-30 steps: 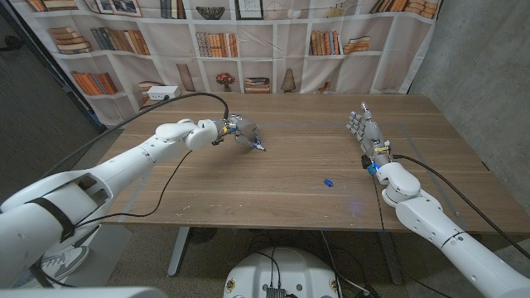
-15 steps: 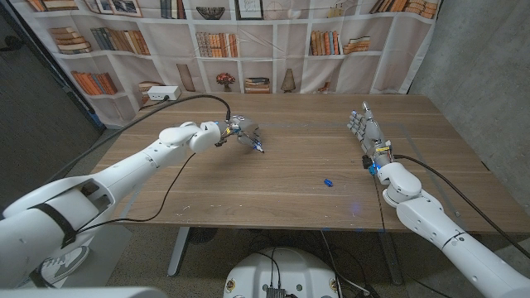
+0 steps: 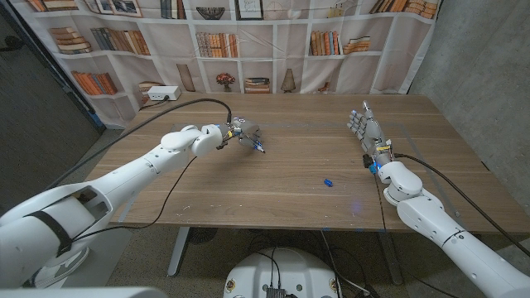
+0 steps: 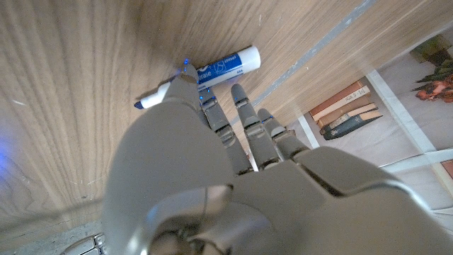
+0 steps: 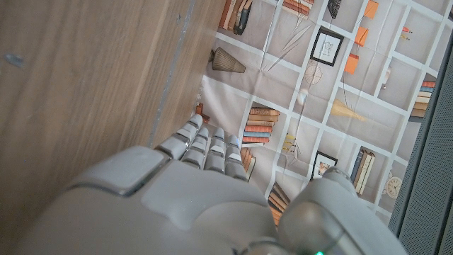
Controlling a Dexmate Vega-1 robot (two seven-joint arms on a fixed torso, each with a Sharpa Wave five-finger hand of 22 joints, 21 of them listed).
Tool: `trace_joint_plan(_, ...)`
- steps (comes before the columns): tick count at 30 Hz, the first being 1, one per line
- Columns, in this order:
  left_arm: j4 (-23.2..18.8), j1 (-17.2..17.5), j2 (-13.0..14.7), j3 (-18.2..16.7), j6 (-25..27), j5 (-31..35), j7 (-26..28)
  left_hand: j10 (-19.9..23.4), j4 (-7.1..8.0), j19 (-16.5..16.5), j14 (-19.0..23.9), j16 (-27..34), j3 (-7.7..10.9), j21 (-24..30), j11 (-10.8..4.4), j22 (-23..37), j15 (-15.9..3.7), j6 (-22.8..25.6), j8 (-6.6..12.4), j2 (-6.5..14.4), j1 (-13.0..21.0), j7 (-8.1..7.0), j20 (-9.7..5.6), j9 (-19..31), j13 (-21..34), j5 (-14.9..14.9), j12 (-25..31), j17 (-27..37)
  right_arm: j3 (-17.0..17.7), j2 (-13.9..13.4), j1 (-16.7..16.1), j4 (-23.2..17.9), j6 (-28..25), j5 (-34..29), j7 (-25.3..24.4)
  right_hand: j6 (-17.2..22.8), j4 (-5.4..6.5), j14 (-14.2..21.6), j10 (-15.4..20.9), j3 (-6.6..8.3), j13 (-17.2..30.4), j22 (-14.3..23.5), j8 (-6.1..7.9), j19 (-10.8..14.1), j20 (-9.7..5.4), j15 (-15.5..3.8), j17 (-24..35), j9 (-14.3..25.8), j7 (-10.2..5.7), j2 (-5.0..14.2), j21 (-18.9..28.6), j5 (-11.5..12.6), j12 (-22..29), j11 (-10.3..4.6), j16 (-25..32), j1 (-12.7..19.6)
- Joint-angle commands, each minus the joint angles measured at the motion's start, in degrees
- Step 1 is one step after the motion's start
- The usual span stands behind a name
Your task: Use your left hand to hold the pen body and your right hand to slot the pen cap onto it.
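The pen body, white with blue print and a blue tip, lies on the wooden table at the back left, also seen in the head view as pen body. My left hand reaches over it with fingers stretched out; one fingertip overlaps the pen's barrel and the pen is gripped. The small blue pen cap lies alone near the table's middle right. My right hand stands at the right side, fingers straight and pointing away, holding nothing, well apart from the cap.
A black cable runs from the back left to my left wrist. A bookshelf backdrop hangs behind the table's far edge. A grey line crosses the tabletop beyond the pen.
My left arm has stretched a little further over the table while its hand stays at the pen. The cap and the right arm have not moved.
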Motion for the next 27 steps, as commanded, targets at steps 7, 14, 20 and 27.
trace_joint_plan(7, -6.47, 1.11, 2.72, -2.32, 2.41, -0.81, -1.00, 4.04, -0.03, 0.64, 2.25, -0.12, 1.15, -0.62, -0.56, -0.08, -8.17, 4.93, 1.90, -0.16, 0.86, 4.91, -6.05, 2.07, 4.17, -0.08, 1.59, 0.12, 1.02, -0.16, -2.37, -1.54, 2.81, -1.35, -1.31, 0.41, -0.30, 0.63, 0.51, -0.07, 0.20, 0.34, 0.16, 0.52, -0.60, 0.22, 0.25, 0.33, 0.02, 0.77, 0.11, -0.08, 0.19, 0.18, 0.24, 0.56)
trace_joint_plan(14, -9.92, 1.96, 4.04, -3.94, 4.21, -2.08, -2.00, 4.46, 0.00, 0.62, 3.18, -0.16, 1.51, -0.89, 0.00, -0.19, -8.20, 4.98, 1.87, -0.30, 1.10, 5.19, -6.93, 1.64, 4.78, -0.16, 1.96, 0.10, 1.59, -0.19, -4.28, -3.15, 5.16, -2.62, -2.13, 0.81, -0.50, 0.93, 1.01, -0.01, 0.21, 0.34, 0.31, 0.76, -0.59, 0.07, 0.23, 0.33, -0.06, 0.87, 0.18, -0.07, 0.37, 0.11, 0.31, 0.92)
trace_joint_plan(20, -10.31, 2.27, 3.79, -4.52, 4.37, -3.22, -0.94, 4.17, 0.04, 0.41, 3.35, -0.39, 1.77, -1.16, 0.02, -0.24, -8.24, 4.72, 1.73, -0.45, 1.25, 5.04, -6.96, 1.38, 5.29, -0.22, 1.98, 0.06, 2.11, -0.16, -5.82, -4.73, 7.16, -4.30, -3.23, 1.74, -0.92, 1.96, 2.29, 0.03, 0.22, 0.33, 0.59, 1.71, -0.88, -0.51, 0.18, 0.33, -0.48, 0.87, 0.47, -0.07, 0.79, -0.10, 0.55, 1.60)
trace_joint_plan(27, -11.63, 3.98, 3.73, -6.19, 5.37, -5.29, 2.03, 4.09, 0.13, 0.41, 3.62, -0.48, 2.08, -1.32, 0.17, -0.27, -8.23, 4.73, 1.73, -0.46, 1.38, 5.23, -7.15, 1.20, 5.82, -0.27, 2.08, 0.06, 3.18, -0.95, -8.35, -7.35, 7.86, -5.82, -4.68, 2.60, -1.19, 2.54, 3.03, 0.01, 0.23, 0.33, 0.82, 2.18, -1.07, -0.55, 0.17, 0.34, -0.69, 0.82, 0.56, -0.08, 0.99, -0.29, 0.62, 2.00)
